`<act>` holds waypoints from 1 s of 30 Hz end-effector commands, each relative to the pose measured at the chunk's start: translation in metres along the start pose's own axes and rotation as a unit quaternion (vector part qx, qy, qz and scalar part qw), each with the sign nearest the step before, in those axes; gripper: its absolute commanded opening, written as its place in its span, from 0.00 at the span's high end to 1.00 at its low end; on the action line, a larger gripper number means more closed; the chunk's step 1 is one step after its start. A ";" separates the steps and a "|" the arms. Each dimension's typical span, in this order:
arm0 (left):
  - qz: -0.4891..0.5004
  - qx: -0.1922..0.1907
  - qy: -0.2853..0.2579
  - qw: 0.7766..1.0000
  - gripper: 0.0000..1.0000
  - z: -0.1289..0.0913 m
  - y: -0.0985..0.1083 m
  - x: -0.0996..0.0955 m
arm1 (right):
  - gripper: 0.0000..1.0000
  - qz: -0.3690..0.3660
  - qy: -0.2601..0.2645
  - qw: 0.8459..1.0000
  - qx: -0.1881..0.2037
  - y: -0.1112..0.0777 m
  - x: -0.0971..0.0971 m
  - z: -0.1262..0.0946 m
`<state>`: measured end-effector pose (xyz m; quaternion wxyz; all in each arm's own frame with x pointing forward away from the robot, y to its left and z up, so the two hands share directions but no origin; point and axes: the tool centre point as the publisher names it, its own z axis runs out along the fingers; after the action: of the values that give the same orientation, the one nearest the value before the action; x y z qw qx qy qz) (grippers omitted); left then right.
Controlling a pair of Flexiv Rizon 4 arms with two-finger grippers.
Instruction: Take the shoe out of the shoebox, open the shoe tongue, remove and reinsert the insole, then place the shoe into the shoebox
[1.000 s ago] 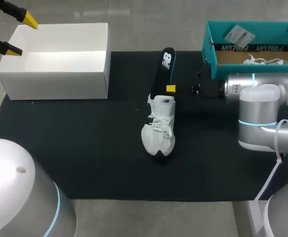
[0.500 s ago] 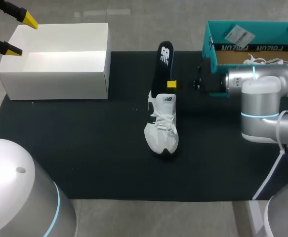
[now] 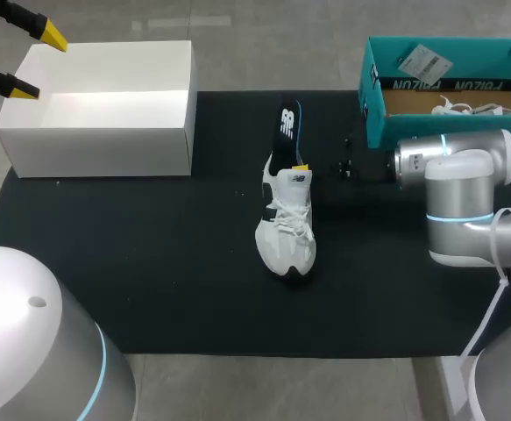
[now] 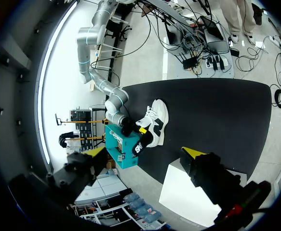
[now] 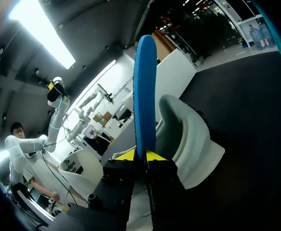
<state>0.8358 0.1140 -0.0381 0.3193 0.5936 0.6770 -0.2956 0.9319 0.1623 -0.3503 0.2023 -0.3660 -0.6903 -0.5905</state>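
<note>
A white shoe (image 3: 286, 226) stands on the black mat (image 3: 150, 263), toe toward me. A dark insole (image 3: 285, 136) with a blue underside (image 5: 145, 91) sticks up out of its heel opening, leaning toward the far edge. My right gripper (image 3: 301, 167) reaches in from the right at the shoe's collar. In the right wrist view its yellow tips (image 5: 140, 155) pinch the insole's edge from both sides, with the shoe (image 5: 188, 139) just behind. My left gripper (image 3: 31, 61) hangs open over the far left corner of the white box (image 3: 97, 110), holding nothing.
A teal shoebox (image 3: 373, 105) stands at the far right with a second shoe's laces (image 3: 465, 110) showing inside. The open white box fills the far left of the mat. My right arm's elbow (image 3: 465, 202) sits low over the mat's right side.
The insole rose slightly, then came down deeper into the shoe with my right gripper following it. The shoe shifted a little to the right. The left arm has stayed still.
</note>
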 end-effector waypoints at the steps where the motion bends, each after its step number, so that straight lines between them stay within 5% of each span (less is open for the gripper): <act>1: 0.000 0.002 0.002 1.000 0.00 0.000 0.002 -0.001 | 0.58 -0.012 -0.007 1.000 -0.005 0.011 0.003 -0.002; 11: 0.000 0.002 0.002 1.000 0.00 0.000 0.002 -0.001 | 0.74 -0.042 -0.011 0.999 -0.010 0.045 -0.007 -0.006; 22: 0.000 0.002 0.002 1.000 0.00 0.000 0.002 -0.001 | 1.00 -0.036 -0.011 0.999 -0.016 0.042 -0.012 -0.003; 30: 0.000 0.002 0.002 1.000 0.00 0.000 0.002 -0.001 | 1.00 -0.016 -0.013 1.000 -0.004 0.028 -0.010 -0.001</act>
<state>0.8359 0.1140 -0.0380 0.3192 0.5936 0.6770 -0.2956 0.9617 0.1583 -0.3356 0.1813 -0.3610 -0.6959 -0.5937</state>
